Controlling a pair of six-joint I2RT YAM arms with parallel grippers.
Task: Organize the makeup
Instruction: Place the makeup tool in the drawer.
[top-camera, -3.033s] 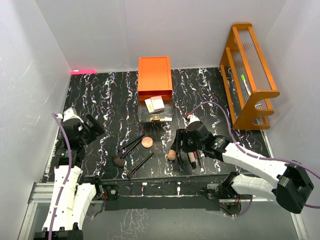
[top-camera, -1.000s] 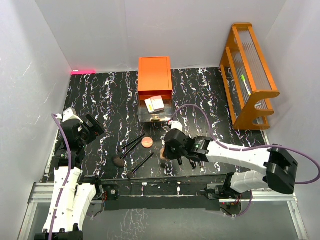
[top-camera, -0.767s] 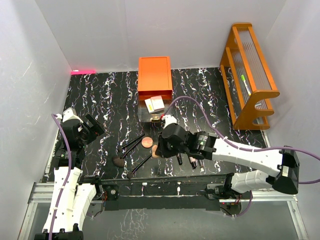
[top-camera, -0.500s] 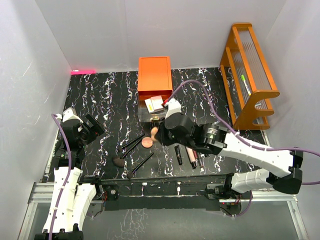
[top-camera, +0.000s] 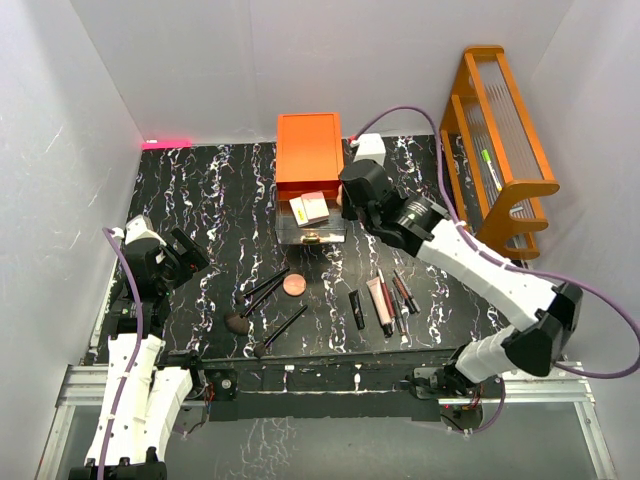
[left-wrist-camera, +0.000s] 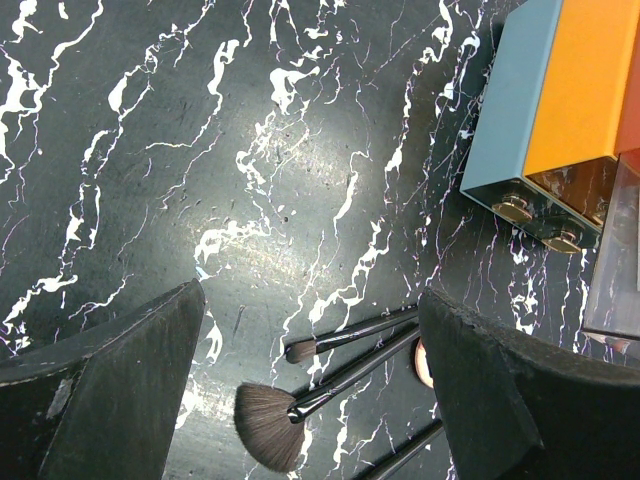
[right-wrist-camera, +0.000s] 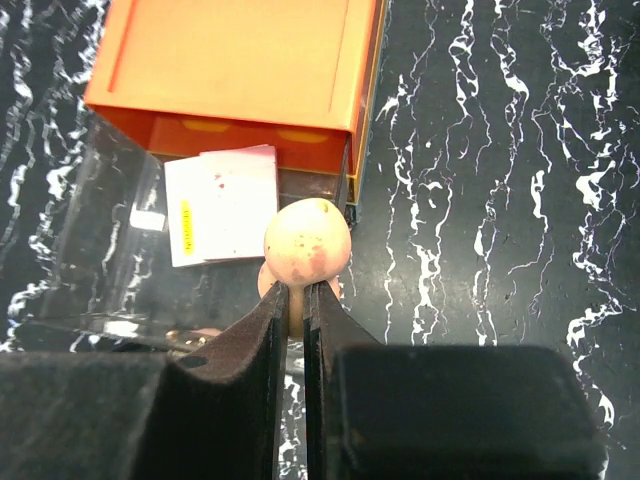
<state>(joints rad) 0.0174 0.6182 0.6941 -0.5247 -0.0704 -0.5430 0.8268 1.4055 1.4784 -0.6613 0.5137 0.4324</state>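
Note:
My right gripper (right-wrist-camera: 296, 292) is shut on the beige sponge (right-wrist-camera: 307, 245), held above the right edge of the clear open drawer (right-wrist-camera: 90, 250). Two square palettes (right-wrist-camera: 222, 205) lie in that drawer. In the top view the right gripper (top-camera: 350, 208) hangs beside the orange chest (top-camera: 310, 150) and hides the sponge. Black brushes (top-camera: 265, 286), a round tan compact (top-camera: 294, 285) and several tubes (top-camera: 380, 300) lie on the table. My left gripper (top-camera: 185, 255) is open at the left, above the fan brush (left-wrist-camera: 268, 440) and a thin brush (left-wrist-camera: 350, 335).
The orange wooden rack (top-camera: 500, 150) stands at the back right against the wall. White walls close in the black marbled table (top-camera: 200, 200) on three sides. The chest's blue-grey side and knobs (left-wrist-camera: 515, 205) show in the left wrist view.
My right arm has lifted the sponge from the table's front and carried it back and up to the open drawer. The left arm has not moved.

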